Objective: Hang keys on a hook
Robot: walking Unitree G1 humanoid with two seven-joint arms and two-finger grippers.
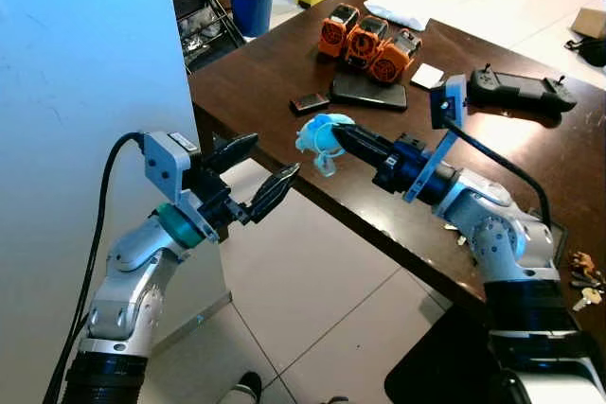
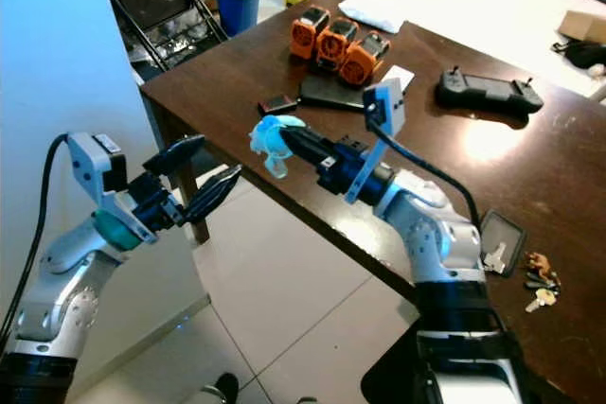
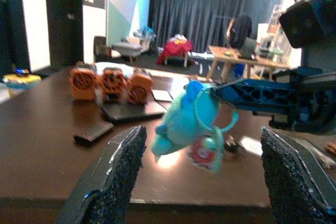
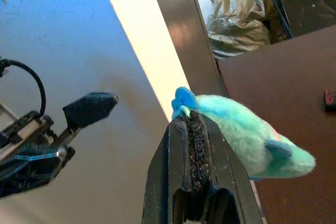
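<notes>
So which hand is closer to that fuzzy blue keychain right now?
The right. The right hand is shut on the fuzzy blue keychain, holding it out past the table edge. The left hand is open just beside it, fingers pointed toward it, not touching.

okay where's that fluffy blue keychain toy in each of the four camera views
Left eye view: blue plush keychain at centre, over the table's near edge, clamped in the right gripper.
Right eye view: left of centre, same edge.
Left wrist view: centre, framed by the left gripper's open jaws.
Right wrist view: lower right, beside the shut jaws.
Shared landmark in all but the right wrist view: three orange battery packs behind it.
</notes>
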